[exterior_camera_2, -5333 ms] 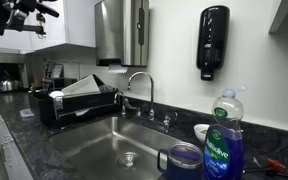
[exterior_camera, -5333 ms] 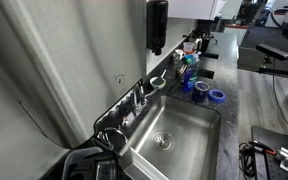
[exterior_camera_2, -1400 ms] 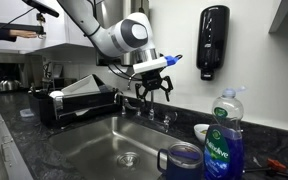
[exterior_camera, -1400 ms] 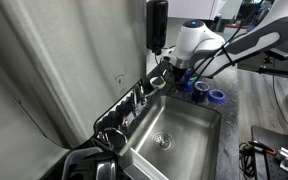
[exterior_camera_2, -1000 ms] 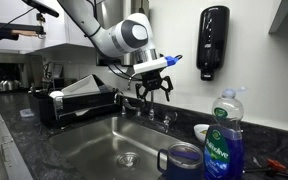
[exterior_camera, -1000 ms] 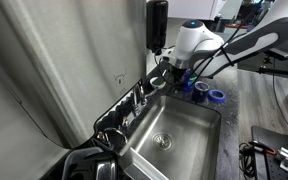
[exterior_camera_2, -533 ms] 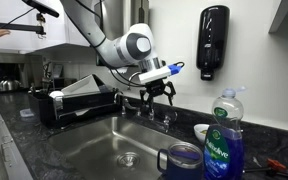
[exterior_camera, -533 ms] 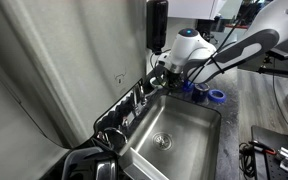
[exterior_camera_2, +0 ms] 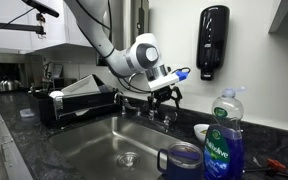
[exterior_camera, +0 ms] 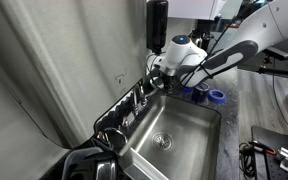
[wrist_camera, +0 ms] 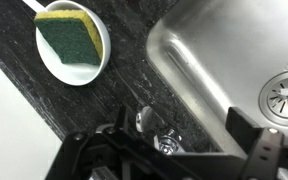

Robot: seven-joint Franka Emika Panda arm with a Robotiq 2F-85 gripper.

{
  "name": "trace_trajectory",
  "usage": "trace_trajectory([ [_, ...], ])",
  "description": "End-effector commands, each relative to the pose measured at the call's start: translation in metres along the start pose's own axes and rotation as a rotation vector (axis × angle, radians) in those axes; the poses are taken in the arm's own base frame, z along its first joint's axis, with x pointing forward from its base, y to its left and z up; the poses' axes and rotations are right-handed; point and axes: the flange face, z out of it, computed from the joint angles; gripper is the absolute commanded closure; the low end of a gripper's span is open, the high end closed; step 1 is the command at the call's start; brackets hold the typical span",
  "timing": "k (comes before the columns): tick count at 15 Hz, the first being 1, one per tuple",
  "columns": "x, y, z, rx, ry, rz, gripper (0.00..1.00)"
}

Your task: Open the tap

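Gripper (exterior_camera_2: 165, 98) spread wide, grasping nothing, frame centre, above tap (exterior_camera_2: 150, 112) at sink (exterior_camera_2: 94, 140) back rim. Wrist view: chrome handle (wrist_camera: 168, 141) lower centre between fingers (wrist_camera: 256, 150), possibly untouched; sponge (wrist_camera: 69, 30) in bowl (wrist_camera: 59, 68) upper left

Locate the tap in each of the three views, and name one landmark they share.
In an exterior view: tap left of centre, behind the sink.
In an exterior view: tap at centre, beneath the gripper.
Wrist view: tap handles at bottom centre.
Shared landmark: the sink's drain.
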Motion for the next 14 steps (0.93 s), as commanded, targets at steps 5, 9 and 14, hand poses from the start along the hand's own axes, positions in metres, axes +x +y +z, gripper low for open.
trace_trajectory([
  [5, 0.017, 0.023, 0.025, 0.000, 0.041, -0.082, 0.00],
  [9, 0.023, 0.024, 0.032, 0.023, 0.030, -0.111, 0.00],
  [14, 0.019, 0.021, 0.034, 0.081, -0.018, -0.135, 0.00],
])
